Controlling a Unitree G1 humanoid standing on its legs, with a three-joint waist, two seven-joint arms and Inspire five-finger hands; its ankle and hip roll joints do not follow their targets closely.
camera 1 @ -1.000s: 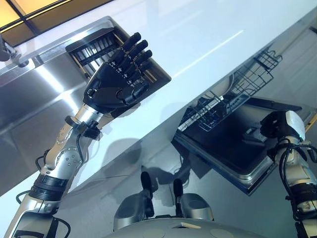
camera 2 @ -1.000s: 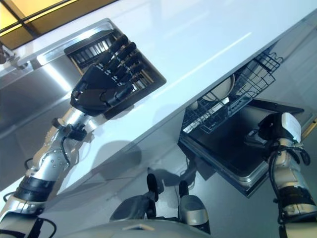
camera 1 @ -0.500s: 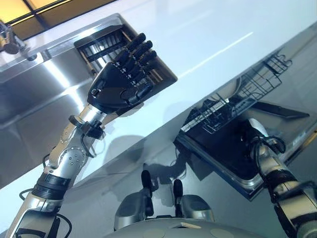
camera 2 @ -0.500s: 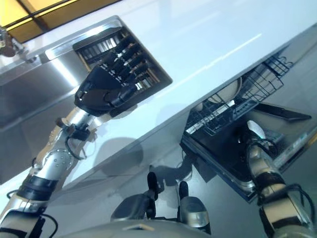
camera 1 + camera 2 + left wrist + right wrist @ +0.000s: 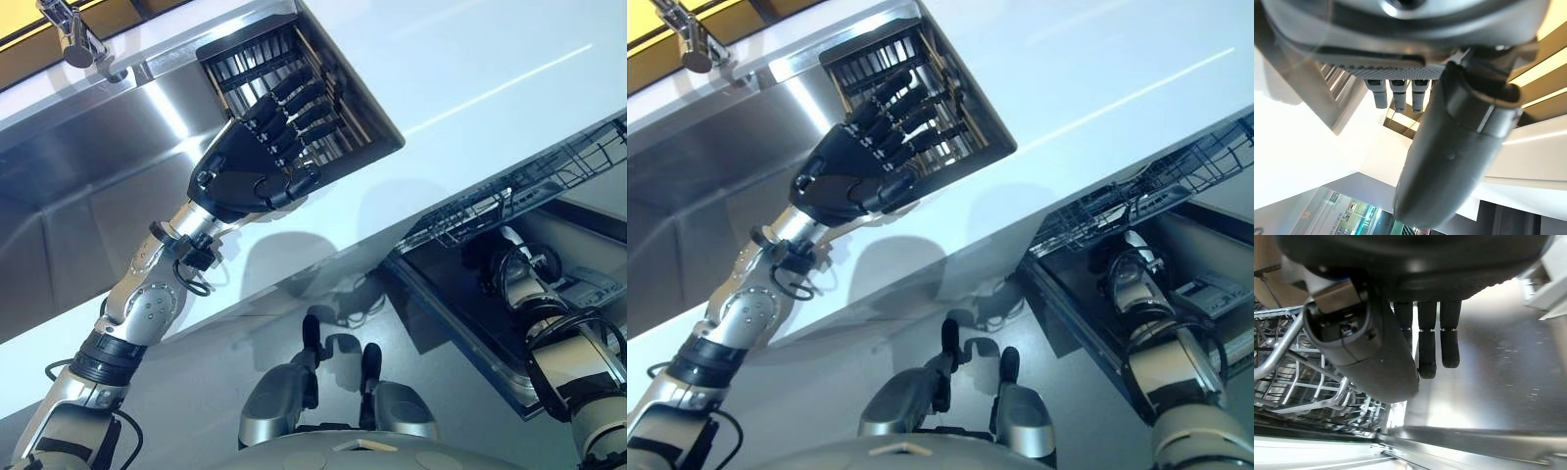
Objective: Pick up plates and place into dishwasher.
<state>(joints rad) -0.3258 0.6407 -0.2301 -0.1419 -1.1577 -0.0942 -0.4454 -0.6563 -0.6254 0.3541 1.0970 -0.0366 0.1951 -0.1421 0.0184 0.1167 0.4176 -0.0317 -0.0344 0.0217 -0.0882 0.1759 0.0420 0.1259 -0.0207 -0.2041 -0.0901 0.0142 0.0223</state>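
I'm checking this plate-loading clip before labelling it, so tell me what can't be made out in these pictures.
- Right hand: in both eye views it is dim and partly shadowed inside the open dishwasher; the right wrist view shows straight fingers holding nothing.
- Plate in the rack: cut off by the right wrist view's edge and partly covered by the thumb.
- Dish rack in the sink: the open left hand covers part of it, so its contents are unclear.
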